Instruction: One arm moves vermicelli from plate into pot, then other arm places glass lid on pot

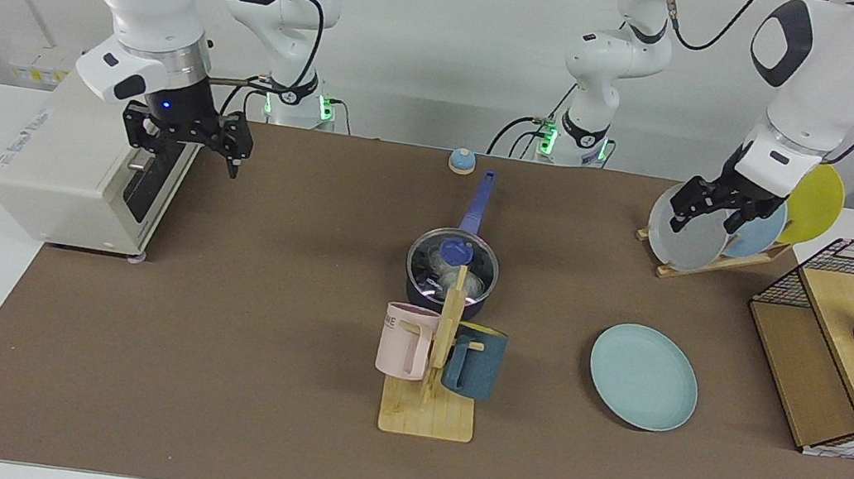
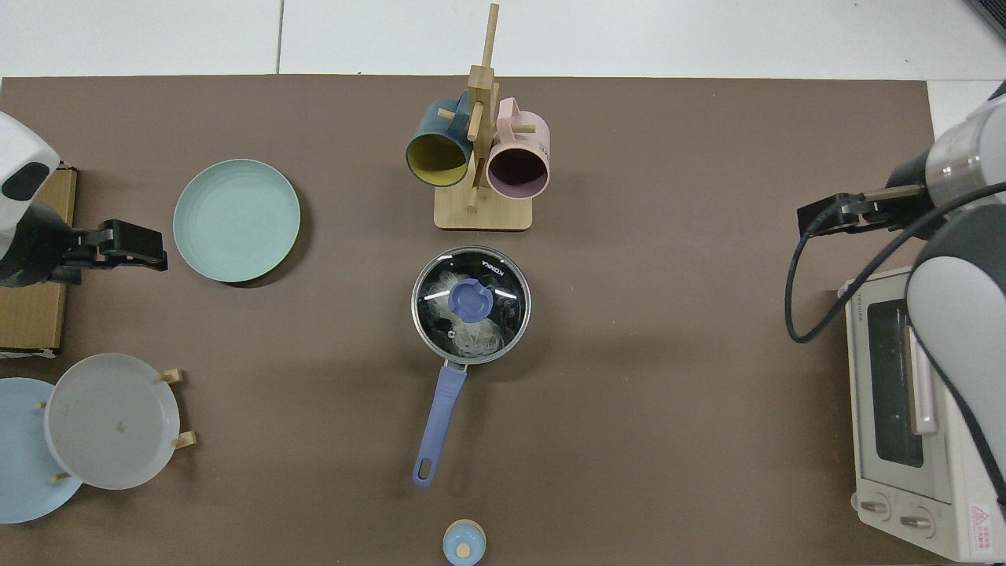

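The black pot (image 1: 431,283) (image 2: 424,310) with its blue-purple handle stands mid-table. On it rests the glass lid (image 1: 457,250) (image 2: 471,299), blue knob up. Through the glass the vermicelli (image 2: 471,336) shows as a pale clump inside the pot. The pale teal plate (image 1: 642,376) (image 2: 236,220) lies bare on the mat. My right gripper (image 1: 184,155) hangs open and holds nothing, in front of the toaster oven and far from the pot. My left gripper (image 1: 703,222) is open and holds nothing; that arm waits by the plate rack.
A toaster oven (image 1: 90,142) (image 2: 904,393) sits at one end. A wooden mug rack (image 1: 428,407) (image 2: 479,212) with a pink and a dark blue mug stands beside the pot. A rack (image 1: 712,264) holds grey, blue and yellow plates. Nearby stands a wire-and-wood box (image 1: 836,364).
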